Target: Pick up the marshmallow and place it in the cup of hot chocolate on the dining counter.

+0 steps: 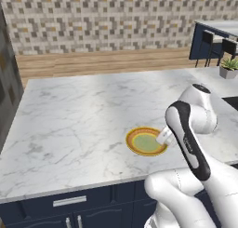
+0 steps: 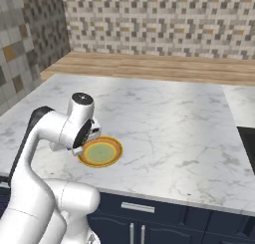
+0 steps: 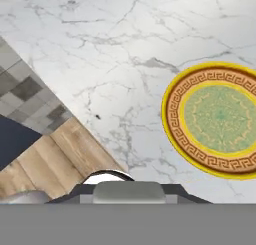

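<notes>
At the bottom edge of the hand view a small pale block, the marshmallow (image 3: 128, 190), sits between dark finger tips, and my gripper (image 3: 128, 194) is shut on it. The hand hovers low over the marble counter, just beside the round yellow-rimmed green plate (image 3: 220, 120), which is bare. From the left base the wrist (image 1: 164, 137) hangs at the plate's (image 1: 145, 141) right edge; from the right base it hangs at the plate's (image 2: 101, 152) left edge. The dining counter (image 1: 223, 26) with its dark stools (image 1: 214, 40) stands far off at the top right. The cup of hot chocolate is out of view.
The plate lies on a marble counter (image 1: 83, 124) with navy drawers (image 1: 69, 201), backed by a wooden strip and a mosaic wall. A potted plant (image 1: 229, 68) stands at its far right. A dark cooktop (image 2: 247, 144) borders the right side. A grey tiled wall closes the left.
</notes>
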Robot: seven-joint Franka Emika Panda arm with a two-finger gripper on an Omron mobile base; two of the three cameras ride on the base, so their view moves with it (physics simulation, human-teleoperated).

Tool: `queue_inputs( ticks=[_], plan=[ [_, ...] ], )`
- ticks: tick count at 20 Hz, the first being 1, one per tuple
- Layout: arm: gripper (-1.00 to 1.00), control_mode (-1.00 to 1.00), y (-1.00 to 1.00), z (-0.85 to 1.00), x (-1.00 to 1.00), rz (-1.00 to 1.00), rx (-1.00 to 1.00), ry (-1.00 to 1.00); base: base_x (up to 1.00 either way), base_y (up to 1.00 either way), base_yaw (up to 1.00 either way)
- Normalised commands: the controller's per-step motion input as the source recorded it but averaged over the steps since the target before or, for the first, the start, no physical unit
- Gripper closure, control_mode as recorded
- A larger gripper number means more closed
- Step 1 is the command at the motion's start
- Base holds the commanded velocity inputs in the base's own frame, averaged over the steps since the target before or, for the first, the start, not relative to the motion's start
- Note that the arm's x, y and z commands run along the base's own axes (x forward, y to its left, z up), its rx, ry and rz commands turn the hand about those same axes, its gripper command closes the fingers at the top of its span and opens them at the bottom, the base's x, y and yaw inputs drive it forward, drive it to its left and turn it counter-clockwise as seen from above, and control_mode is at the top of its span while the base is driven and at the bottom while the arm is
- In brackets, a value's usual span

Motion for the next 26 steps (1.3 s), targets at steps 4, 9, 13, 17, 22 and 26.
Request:
queue_inputs(
  ticks=[4,9,13,17,22,26],
  plan=[
    [1.0,-1.0,0.02,0.86,-0.91,0.27,0.1,-0.03,0.0,0.0,0.0],
    [1.0,-1.0,0.02,0.99,-0.98,0.09,0.14,-0.08,0.0,0.0,0.0],
    [1.0,-1.0,0.0,0.56,-0.86,-0.01,0.05,-0.1,0.0,0.0,0.0],
    [1.0,-1.0,0.01,0.5,-0.44,-0.04,0.0,-0.13,0.0,0.0,0.0],
    [1.0,-1.0,0.01,0.37,-0.02,-0.4,0.0,-0.03,0.0,0.0,0.0],
    [1.0,-1.0,0.0,0.18,0.0,-0.68,0.0,0.0,0.0,0.0,0.0]
  ],
)
